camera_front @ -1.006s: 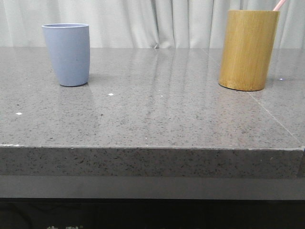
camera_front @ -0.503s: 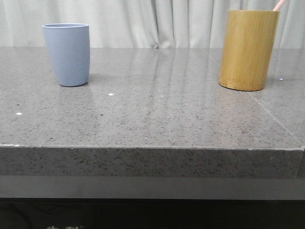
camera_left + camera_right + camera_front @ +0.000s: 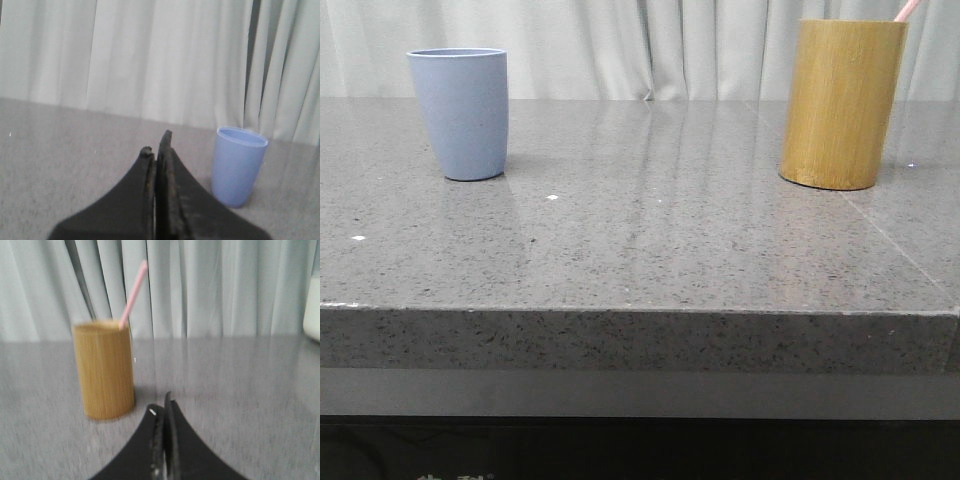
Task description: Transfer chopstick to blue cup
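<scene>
The blue cup (image 3: 460,113) stands at the far left of the grey stone table (image 3: 650,240); it also shows in the left wrist view (image 3: 237,166). A pale-pink chopstick (image 3: 907,10) sticks out of the bamboo cylinder (image 3: 841,104) at the far right; the right wrist view shows the chopstick (image 3: 133,294) leaning in the bamboo cylinder (image 3: 104,370). My left gripper (image 3: 156,145) is shut and empty, short of the blue cup. My right gripper (image 3: 160,405) is shut and empty, short of the bamboo cylinder. Neither gripper shows in the front view.
Pale curtains (image 3: 650,45) hang behind the table. The table's front edge (image 3: 640,310) runs across the front view. A white object (image 3: 312,310) sits at the edge of the right wrist view.
</scene>
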`<state>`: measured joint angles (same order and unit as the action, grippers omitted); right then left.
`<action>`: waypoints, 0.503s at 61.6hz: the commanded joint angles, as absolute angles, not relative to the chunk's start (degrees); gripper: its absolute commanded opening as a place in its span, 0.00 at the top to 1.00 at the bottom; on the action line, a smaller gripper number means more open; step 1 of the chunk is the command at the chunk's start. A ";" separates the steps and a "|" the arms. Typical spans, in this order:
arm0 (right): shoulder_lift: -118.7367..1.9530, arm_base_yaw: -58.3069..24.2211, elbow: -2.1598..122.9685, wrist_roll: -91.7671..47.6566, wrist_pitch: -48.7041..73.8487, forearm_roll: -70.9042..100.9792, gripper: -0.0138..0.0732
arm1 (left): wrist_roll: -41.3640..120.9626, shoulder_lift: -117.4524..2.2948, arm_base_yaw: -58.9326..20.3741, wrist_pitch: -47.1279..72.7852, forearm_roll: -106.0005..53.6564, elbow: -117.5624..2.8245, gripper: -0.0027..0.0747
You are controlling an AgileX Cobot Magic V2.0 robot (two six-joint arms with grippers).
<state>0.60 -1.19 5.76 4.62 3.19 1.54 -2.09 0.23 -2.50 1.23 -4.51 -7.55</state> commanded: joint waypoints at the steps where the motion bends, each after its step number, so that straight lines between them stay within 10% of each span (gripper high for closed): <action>1: 1.46 -0.89 13.15 4.76 2.33 1.24 0.92 | -2.58 0.52 -2.50 0.00 -4.86 -15.69 0.99; 31: -18.09 -0.89 41.94 4.72 25.46 -2.94 0.92 | 1.65 -24.43 -2.50 27.74 -4.46 -49.83 0.99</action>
